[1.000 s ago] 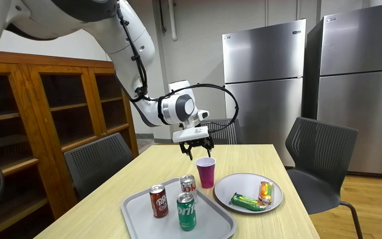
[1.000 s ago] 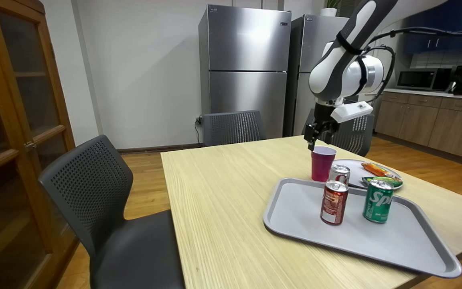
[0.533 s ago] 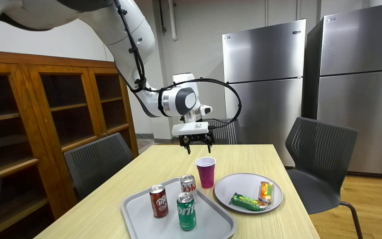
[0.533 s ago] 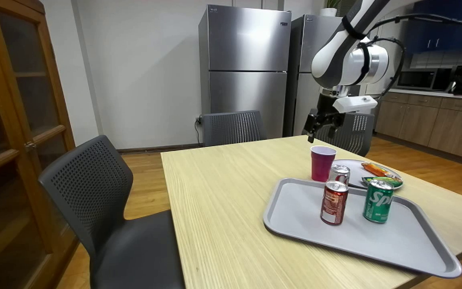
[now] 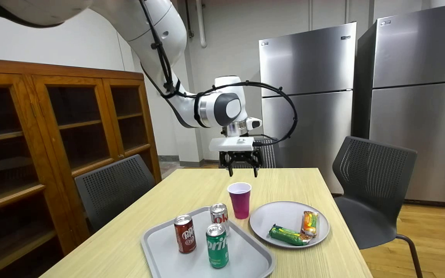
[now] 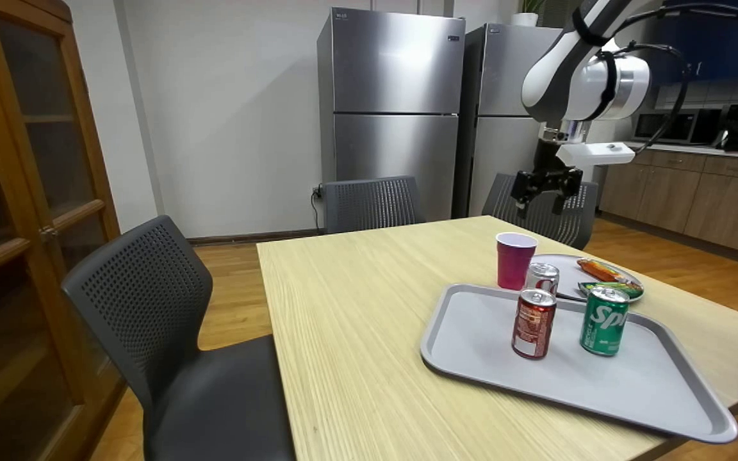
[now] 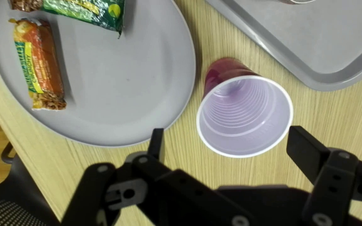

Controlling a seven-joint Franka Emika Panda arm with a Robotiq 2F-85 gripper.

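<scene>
We see two refrigerators (image 5: 307,96) standing beyond the pale table (image 6: 343,307). On the table we find a gray tray (image 6: 580,390), and just beside it a gray plate (image 7: 118,84). Over the table hangs the gripper (image 5: 243,173), which we see released: its jaws are spread wide, with nothing held and nothing touched. Lower down and apart from it, the purple cup (image 5: 240,204) stands upright on the table, between the tray and the plate. On the tray we see a red can (image 5: 185,234), a green can (image 5: 217,247) and a silver can (image 5: 218,214), all upright. On the plate lie a green snack bar (image 5: 287,234) and an orange snack bar (image 5: 310,222), close together.
</scene>
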